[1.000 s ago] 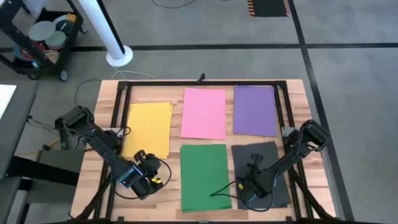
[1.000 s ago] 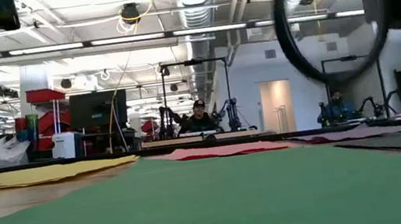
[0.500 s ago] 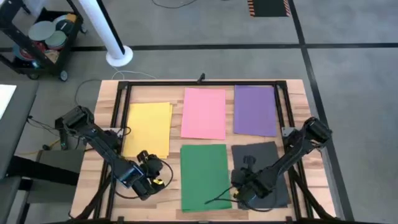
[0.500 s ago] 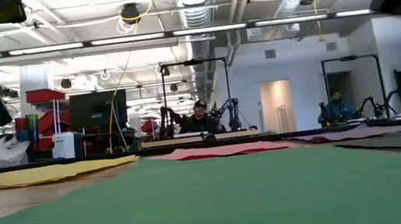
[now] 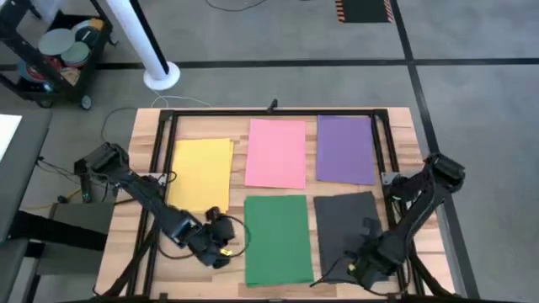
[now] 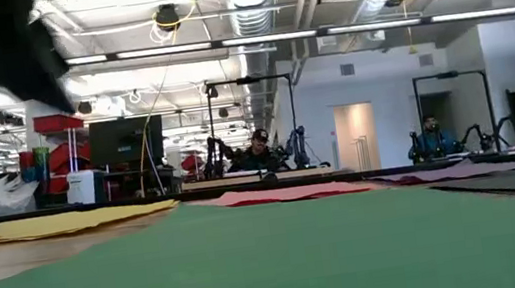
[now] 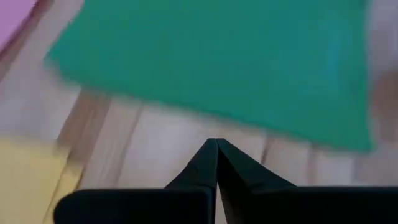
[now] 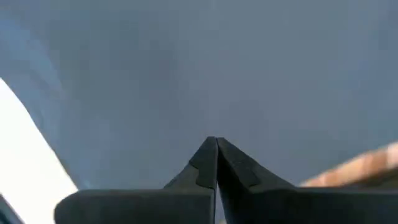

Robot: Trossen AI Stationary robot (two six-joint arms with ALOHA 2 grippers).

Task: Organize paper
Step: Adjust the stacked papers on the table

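Observation:
Five sheets of paper lie flat on the wooden table: yellow, pink and purple in the far row, green and black in the near row. My left gripper is shut, low over the bare wood beside the green sheet's left edge. My right gripper is shut over the near part of the black sheet. In the low view the green sheet fills the foreground. My left gripper's shut fingertips point at the wood just short of the green sheet; whether they touch the table, I cannot tell. My right gripper's shut fingertips point at the black sheet's surface; whether they touch it, I cannot tell.
A black metal frame runs round the table's work area. A white post and a cart stand on the floor beyond the far left corner. Bare wood lies left of the yellow sheet.
My left gripper has gone toward the table's right edge, closer to the green sheet. My right gripper first went a little left, then swung toward the table's right and near edges over the black sheet. The sheets have stayed where they were.

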